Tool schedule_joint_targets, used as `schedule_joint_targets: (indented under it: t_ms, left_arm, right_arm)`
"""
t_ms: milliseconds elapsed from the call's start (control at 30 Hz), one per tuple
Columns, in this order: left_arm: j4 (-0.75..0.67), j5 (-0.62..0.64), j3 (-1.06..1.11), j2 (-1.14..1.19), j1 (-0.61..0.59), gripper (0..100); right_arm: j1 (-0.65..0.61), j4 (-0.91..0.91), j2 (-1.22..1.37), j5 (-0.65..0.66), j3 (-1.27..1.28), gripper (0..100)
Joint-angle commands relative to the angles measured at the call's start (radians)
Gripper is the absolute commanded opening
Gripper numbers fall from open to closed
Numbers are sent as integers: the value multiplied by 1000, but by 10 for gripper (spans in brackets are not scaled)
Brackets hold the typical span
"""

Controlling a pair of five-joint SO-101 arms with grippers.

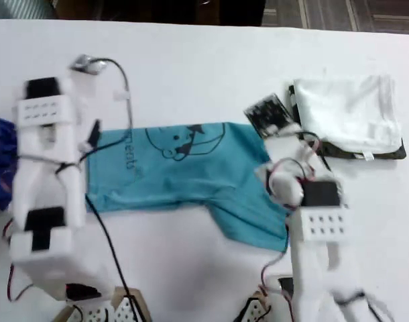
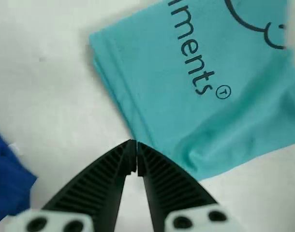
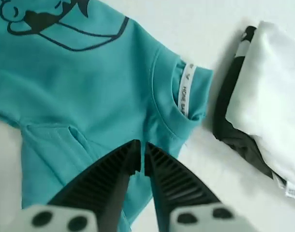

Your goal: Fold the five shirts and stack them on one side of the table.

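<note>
From the high view, a teal shirt (image 1: pixel 178 171) is lying flat across the middle of the white worktop (image 1: pixel 211 60). At the far right a folded white shirt (image 1: pixel 348 111) is sitting on a dark shirt (image 1: pixel 338 151), and blue cloth (image 1: pixel 0 161) is bunching at the left edge. In the left wrist view, the left gripper (image 2: pixel 137 157) is hanging beside the teal hem's corner, ribbed black fingers pressed together on nothing. In the right wrist view, the right gripper (image 3: pixel 141 157), likewise closed, is hovering over smooth knit near the labelled collar (image 3: pixel 184 96).
</note>
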Motion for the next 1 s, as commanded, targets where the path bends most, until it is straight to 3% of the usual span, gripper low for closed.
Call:
schedule_joint_targets:
  t_ms: [0,200,733,967]
  left_arm:
    - [-55,43,-76,120,44,28]
    - [-18,61,-236,284,41,28]
    - [-20,64,-430,506,37,28]
    - [-5,60,-644,701,-44,28]
  right_arm:
    - [-22,-96,191,-52,-103,21]
    - [-18,-84,464,-101,-285,21]
    - [-16,-84,756,-101,-508,21]
    - [-16,-84,898,-101,-592,21]
